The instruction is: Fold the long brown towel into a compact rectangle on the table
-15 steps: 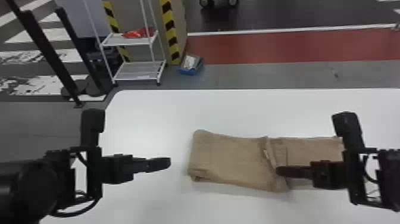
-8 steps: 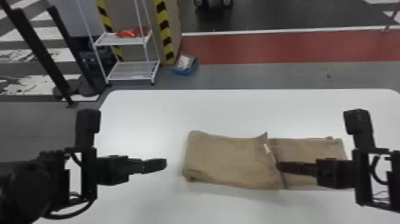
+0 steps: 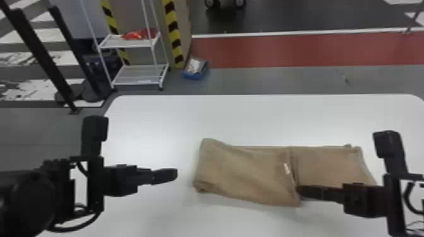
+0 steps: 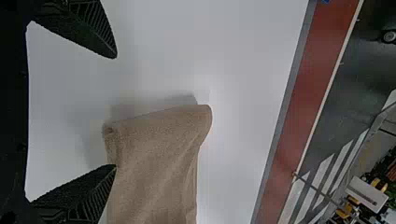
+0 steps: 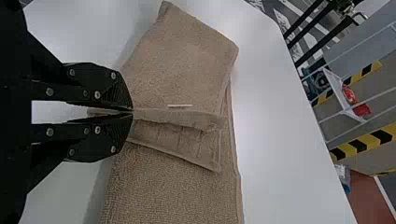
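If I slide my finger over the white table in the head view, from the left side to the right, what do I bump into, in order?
The left gripper → the folded-over part of the brown towel → the right gripper, shut on that part's edge.

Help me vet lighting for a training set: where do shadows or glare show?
Left wrist view: a soft shadow beside the folded end of the long brown towel, plus a pale sheen on the smooth white table. Right wrist view: dim shadow on the table along one side of the towel. Head view: uneven brightness across the table, no harsh glare.
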Controlling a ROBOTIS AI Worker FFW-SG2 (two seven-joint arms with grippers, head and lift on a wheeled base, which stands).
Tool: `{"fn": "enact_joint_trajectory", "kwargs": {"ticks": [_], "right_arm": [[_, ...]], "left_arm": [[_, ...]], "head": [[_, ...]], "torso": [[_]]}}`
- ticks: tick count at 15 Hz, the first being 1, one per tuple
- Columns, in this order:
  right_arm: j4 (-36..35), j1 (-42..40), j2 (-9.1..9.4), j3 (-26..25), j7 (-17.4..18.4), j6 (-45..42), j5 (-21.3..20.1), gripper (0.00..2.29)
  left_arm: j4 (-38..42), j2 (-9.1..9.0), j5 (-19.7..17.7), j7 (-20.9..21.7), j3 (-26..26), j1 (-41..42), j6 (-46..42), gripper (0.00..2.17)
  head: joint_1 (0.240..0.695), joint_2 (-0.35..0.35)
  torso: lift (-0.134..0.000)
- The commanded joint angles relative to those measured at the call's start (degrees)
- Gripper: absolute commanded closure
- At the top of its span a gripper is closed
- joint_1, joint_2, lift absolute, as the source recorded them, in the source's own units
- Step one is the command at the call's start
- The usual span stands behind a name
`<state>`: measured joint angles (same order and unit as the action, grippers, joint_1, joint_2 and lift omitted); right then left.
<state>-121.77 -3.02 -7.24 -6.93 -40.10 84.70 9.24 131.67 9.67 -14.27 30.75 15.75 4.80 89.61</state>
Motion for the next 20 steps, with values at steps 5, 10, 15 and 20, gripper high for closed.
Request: {"fn": "enact_joint_trajectory", "kwargs": {"ticks": [5,10,15,20], "right_arm": [[3.21,2.58,-1.11,-0.54,0.28,-0.72,-1.15,1.00],[4.88,3.11,-1.46,-0.63,0.28,-1.07,-1.15,0.91],[5.93,5.22,-1.81,-0.89,1.07,-1.25,-0.98,0.37],[10.86,8.91,-1.02,2.01,1.51,-1.42,-2.73,0.37]], "left_arm": [[-0.01,-0.09,0.21,-0.08,-0.80,0.03,0.42,0.04],[-0.10,-0.09,0.56,-0.17,-0.89,0.03,0.42,0.04],[-0.10,-0.09,1.27,-0.26,-1.33,-0.06,0.42,0.04],[-0.19,0.00,1.35,-0.26,-1.33,-0.06,0.42,0.04]], "head": [[0.695,0.085],[0.695,0.073],[0.695,0.064],[0.695,0.058]], "torso": [[-0.123],[-0.123],[-0.123],[-0.123]]}}
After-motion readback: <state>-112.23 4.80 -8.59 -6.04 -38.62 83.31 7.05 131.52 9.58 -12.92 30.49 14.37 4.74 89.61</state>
